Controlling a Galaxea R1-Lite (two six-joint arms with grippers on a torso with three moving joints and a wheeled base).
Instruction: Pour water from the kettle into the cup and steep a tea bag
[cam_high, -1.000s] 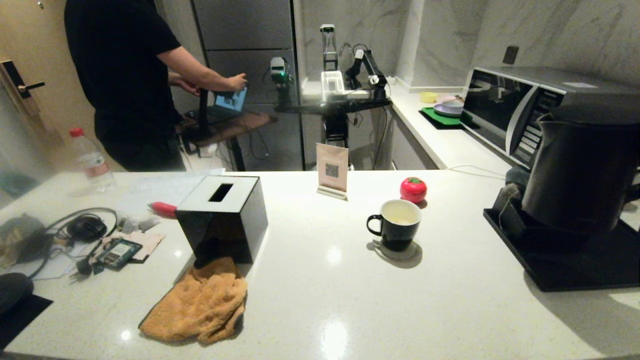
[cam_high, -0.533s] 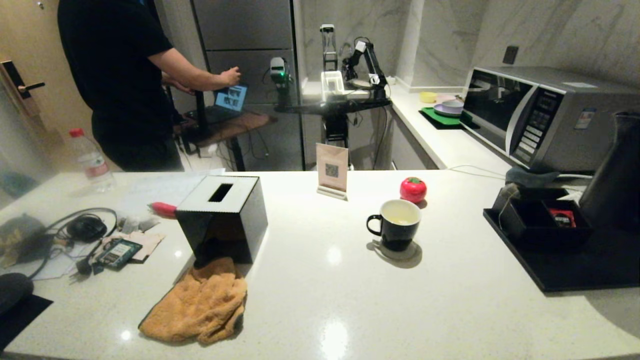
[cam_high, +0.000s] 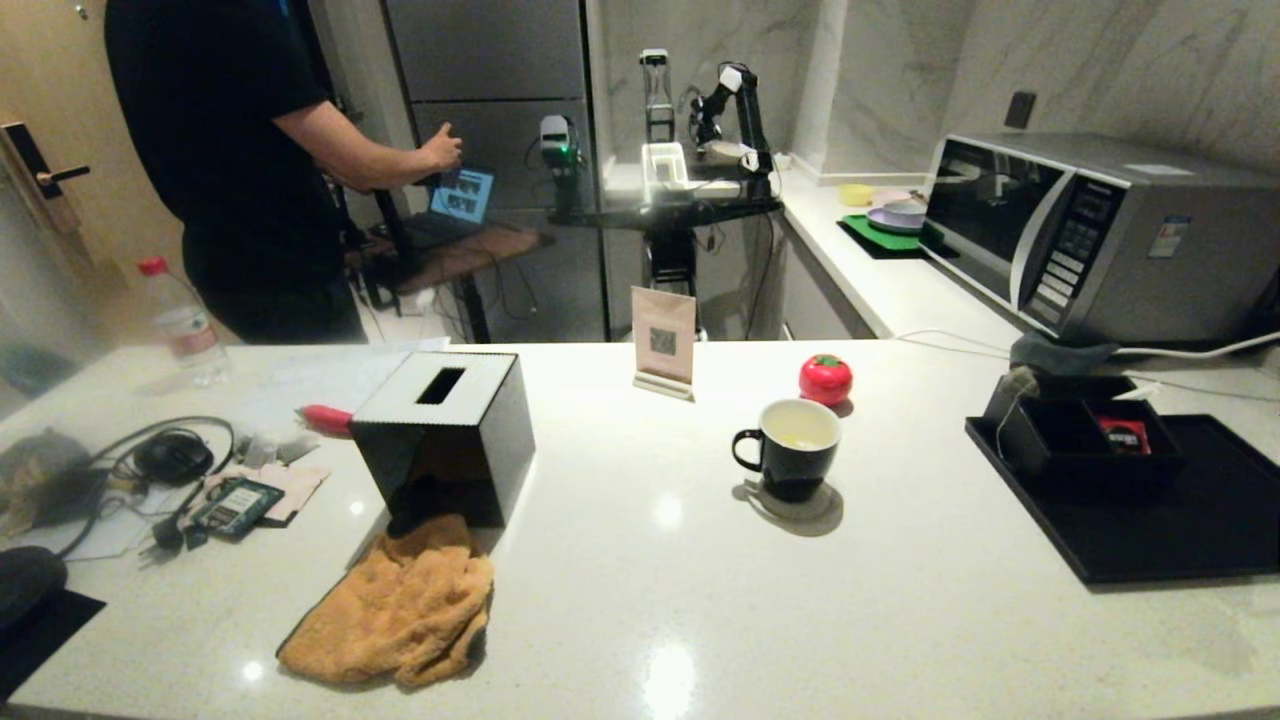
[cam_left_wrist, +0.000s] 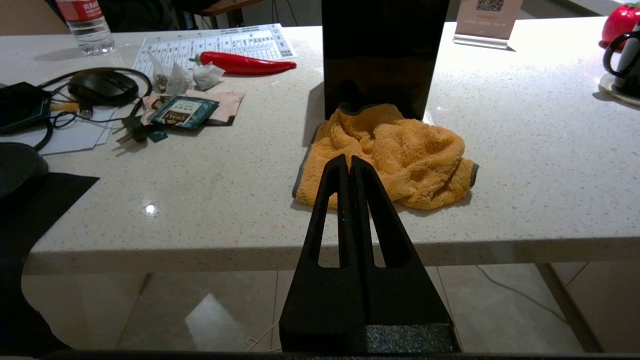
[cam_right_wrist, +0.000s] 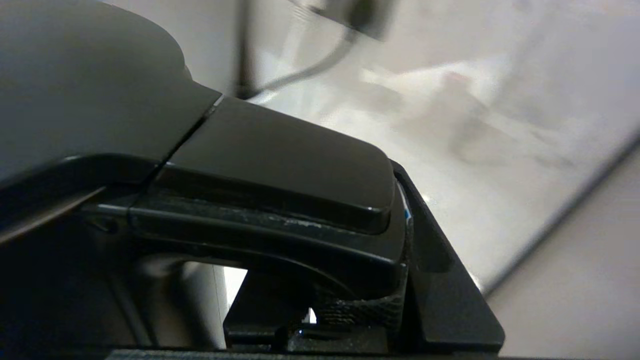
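Kettle (cam_right_wrist: 150, 125) cropped by the right wrist view, wall behind blurred; both arms outside the head view.

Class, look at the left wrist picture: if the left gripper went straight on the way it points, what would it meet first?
Most likely the orange cloth, with the black box just behind it. The shut left gripper sits before the counter edge; its height is unclear.

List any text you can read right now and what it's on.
"CHALI": teal sachet, brand only just legible.
QR code, no readable words: sign.
Bottle label: too blurred to read.
Printed sheet: too small.
Microwave panel and sticker: too small.
Laptop screen: unreadable.
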